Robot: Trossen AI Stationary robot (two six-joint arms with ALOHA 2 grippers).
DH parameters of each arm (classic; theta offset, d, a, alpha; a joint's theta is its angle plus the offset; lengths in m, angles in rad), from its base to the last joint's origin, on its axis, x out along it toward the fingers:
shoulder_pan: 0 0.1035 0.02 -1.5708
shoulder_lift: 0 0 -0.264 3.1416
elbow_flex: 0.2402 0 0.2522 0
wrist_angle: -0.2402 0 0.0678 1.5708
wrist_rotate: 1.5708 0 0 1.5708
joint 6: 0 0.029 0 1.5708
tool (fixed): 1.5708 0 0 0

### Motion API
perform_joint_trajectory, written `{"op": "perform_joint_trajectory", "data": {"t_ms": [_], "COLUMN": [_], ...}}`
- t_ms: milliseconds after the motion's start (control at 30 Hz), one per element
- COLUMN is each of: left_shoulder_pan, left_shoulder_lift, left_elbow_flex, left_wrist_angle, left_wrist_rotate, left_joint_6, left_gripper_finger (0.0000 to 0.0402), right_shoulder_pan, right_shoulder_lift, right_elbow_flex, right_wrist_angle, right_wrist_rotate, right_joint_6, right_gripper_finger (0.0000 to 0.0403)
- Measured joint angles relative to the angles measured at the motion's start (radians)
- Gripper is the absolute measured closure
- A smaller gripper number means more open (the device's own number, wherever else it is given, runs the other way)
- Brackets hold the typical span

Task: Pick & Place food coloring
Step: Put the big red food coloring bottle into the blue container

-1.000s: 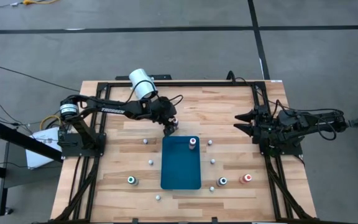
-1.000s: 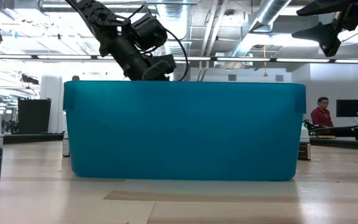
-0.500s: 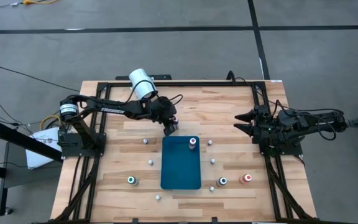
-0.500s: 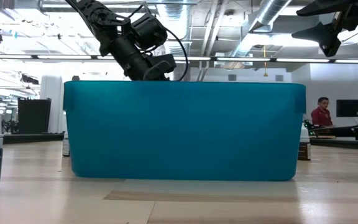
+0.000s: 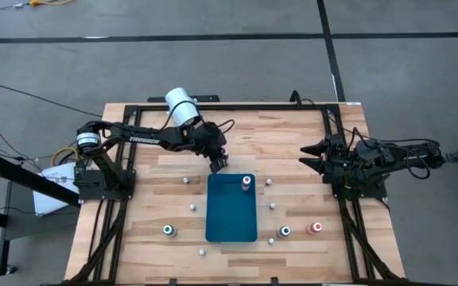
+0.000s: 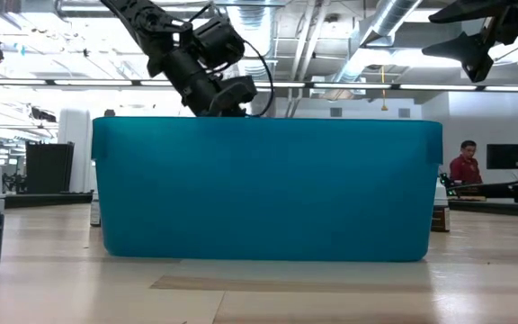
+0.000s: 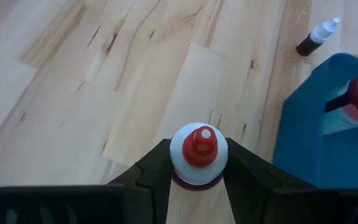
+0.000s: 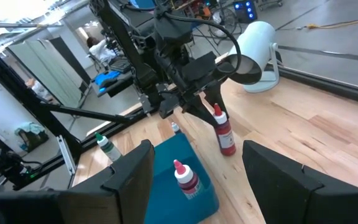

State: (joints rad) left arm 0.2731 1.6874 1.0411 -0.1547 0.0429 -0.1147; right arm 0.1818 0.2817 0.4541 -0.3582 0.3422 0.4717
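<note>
Food coloring is what we are moving: a red bottle with a white shoulder and red nozzle stands upright on the wooden tabletop, just beside the far edge of the teal bin. We judge it light, rigid and smooth, easy to tip or let slide, so the grip belongs at the neck and shoulder, squarely from both sides. The left gripper sits right there, its dark fingers pressed against the cap on either side, grasping the bottle, which still looks to rest on the wood. A pink bottle already stands in the bin, while green, dark and orange-red ones wait on the wood. The right gripper hangs parked with its fingers spread, well apart.
</note>
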Motion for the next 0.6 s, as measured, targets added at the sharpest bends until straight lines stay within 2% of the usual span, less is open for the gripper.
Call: {"op": "perform_joint_trajectory", "data": {"t_ms": [333,600], "left_shoulder_pan": [0.015,-0.001], "left_shoulder_lift": [0.000,0.000], "left_elbow_flex": [0.255,0.426], "left_wrist_angle": [-0.298,-0.532], "left_wrist_rotate": [-0.003,0.036], "left_joint_6": [0.059,0.021], "left_gripper_finger": [0.0292,0.0290], "right_shoulder_pan": [0.000,0.000], "right_shoulder_lift": [0.000,0.000], "right_elbow_flex": [0.000,0.000], "right_wrist_angle": [0.000,-0.001], "right_wrist_rotate": [0.000,0.000], "right_joint_6": [0.000,0.000], "right_gripper_finger": [0.0168,0.0168]}}
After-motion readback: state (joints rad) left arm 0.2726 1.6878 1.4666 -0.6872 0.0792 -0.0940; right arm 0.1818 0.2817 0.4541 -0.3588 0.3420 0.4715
